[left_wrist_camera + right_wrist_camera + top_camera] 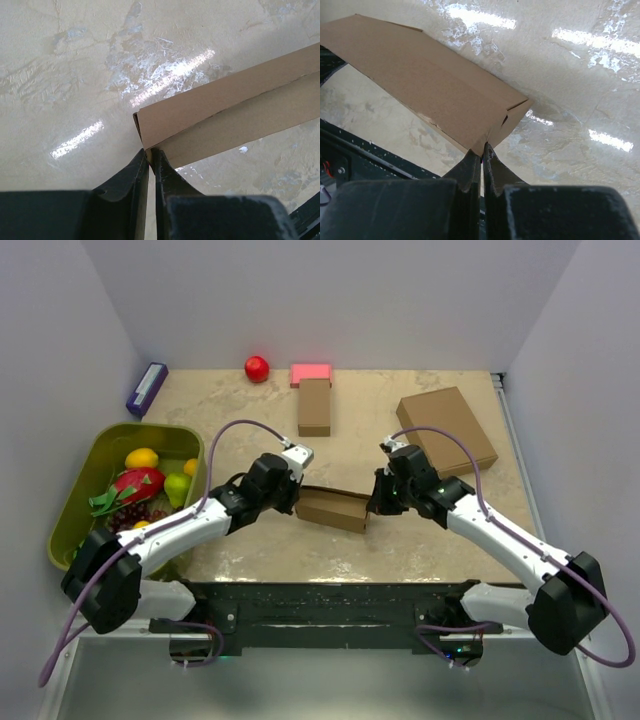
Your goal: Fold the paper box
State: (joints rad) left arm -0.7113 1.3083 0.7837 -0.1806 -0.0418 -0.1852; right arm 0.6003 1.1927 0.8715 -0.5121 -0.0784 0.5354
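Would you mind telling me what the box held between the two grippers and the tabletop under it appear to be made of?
The paper box looks like thin brown cardboard, matte: sharp creases, raw cut edges. The tabletop seems a glossy beige stone-look surface, perhaps laminate: mottled pattern, bright light streaks.

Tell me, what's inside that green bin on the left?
Fruit: a yellow one, a pink dragon fruit, a green one, a small orange one and dark grapes. The left arm covers the bin's near corner, so anything there is hidden.
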